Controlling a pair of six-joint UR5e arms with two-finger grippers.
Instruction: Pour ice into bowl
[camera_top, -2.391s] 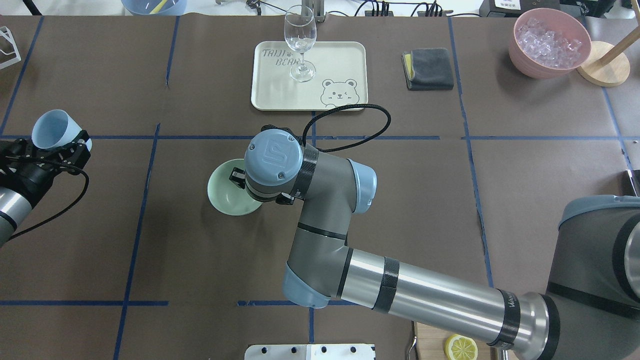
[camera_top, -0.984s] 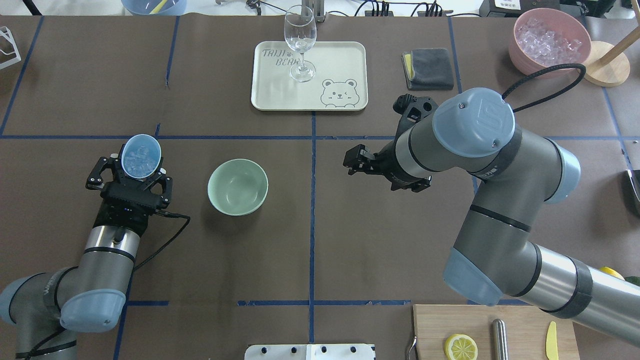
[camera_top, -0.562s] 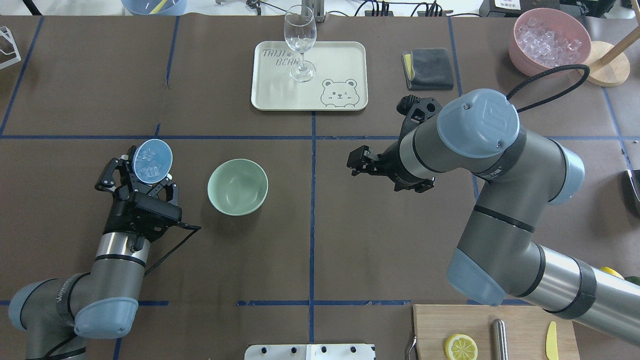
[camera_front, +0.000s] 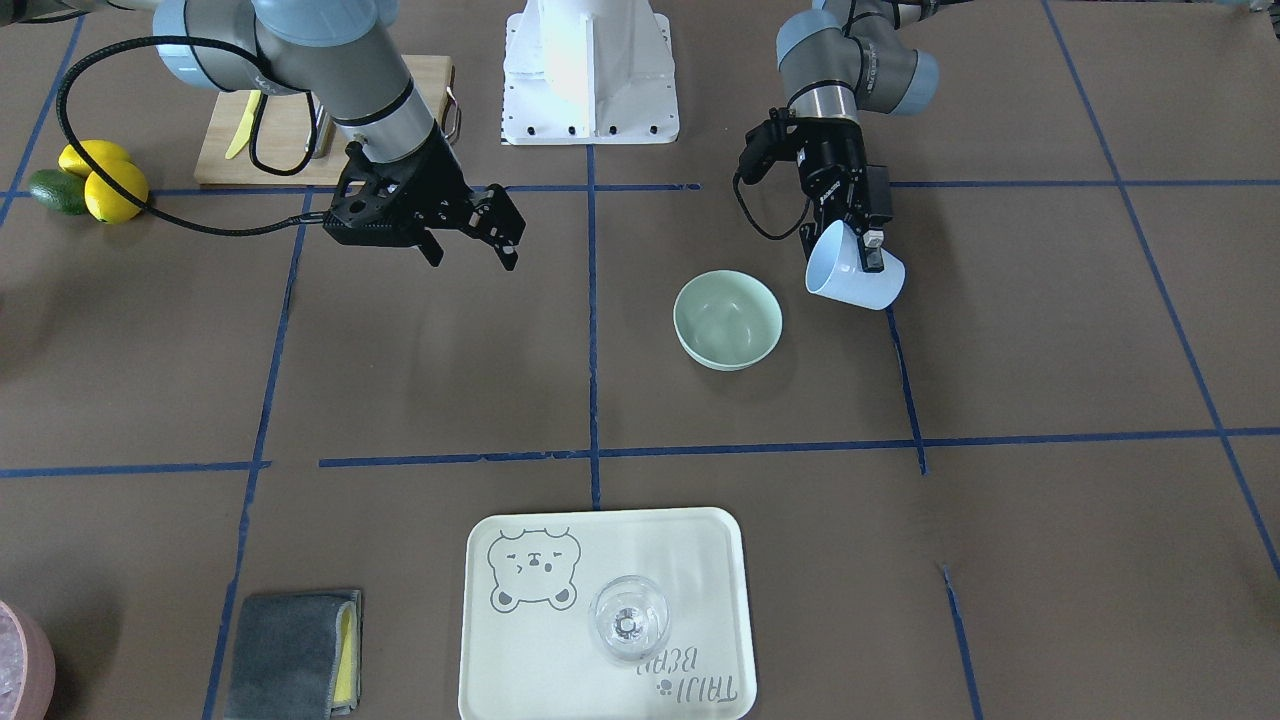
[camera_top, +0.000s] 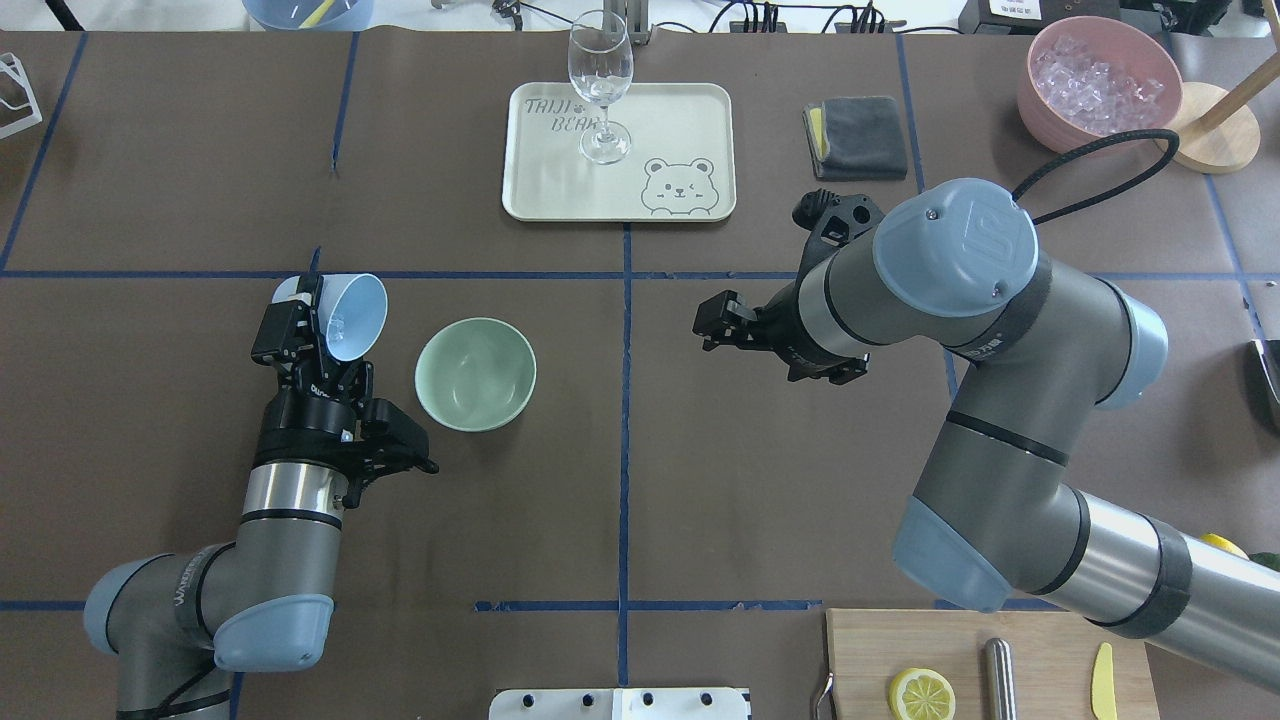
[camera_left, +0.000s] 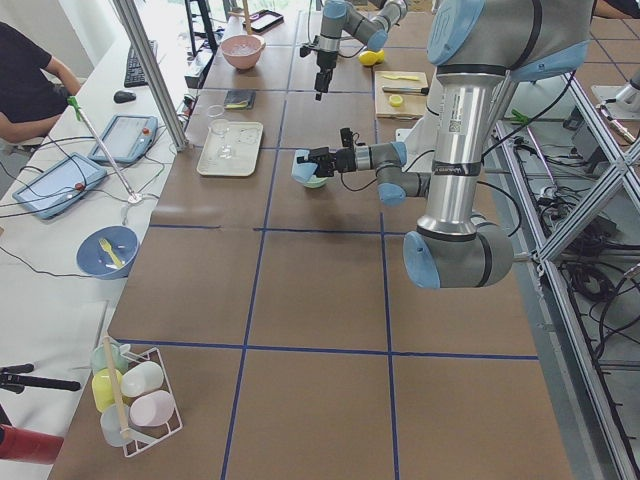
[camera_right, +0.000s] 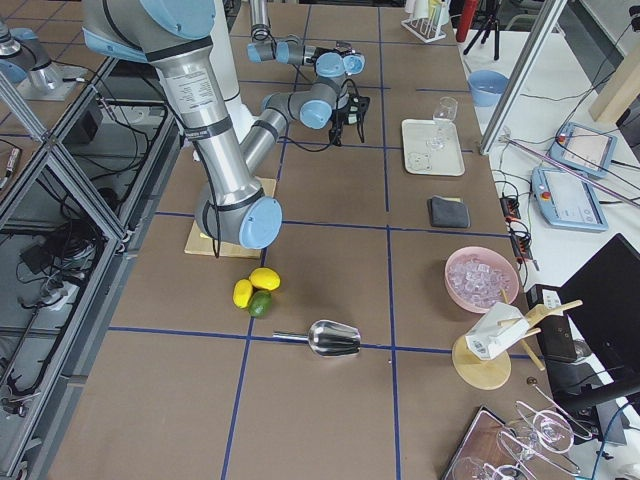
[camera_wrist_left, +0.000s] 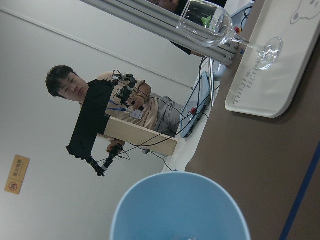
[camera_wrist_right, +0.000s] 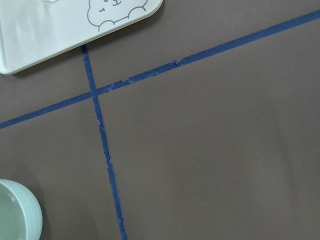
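Note:
The pale mint-green bowl (camera_top: 475, 373) (camera_front: 727, 320) stands upright on the brown table and looks empty inside. Just left of it in the overhead view, my left gripper (camera_top: 318, 312) (camera_front: 852, 248) is shut on a light blue cup (camera_top: 352, 314) (camera_front: 856, 277). The cup is tilted, with its mouth turned toward the bowl and its rim short of the bowl's edge. A little ice (camera_top: 337, 324) glints inside the cup. My right gripper (camera_top: 716, 326) (camera_front: 472, 236) hovers open and holds nothing, well to the bowl's other side. The bowl's rim (camera_wrist_right: 15, 212) shows at the corner of the right wrist view.
A cream tray (camera_top: 690, 110) with a wine glass (camera_top: 600, 80) lies behind the bowl. A grey cloth (camera_top: 855, 137) and a pink container of ice (camera_top: 1100, 85) sit at the back right. A cutting board (camera_top: 1040, 670) with a lemon half is at the front right.
My left arm carried the cup toward the bowl and turned it from mouth-up to tilted at the bowl. My right arm left the bowl, swung right, and has since stayed nearly still.

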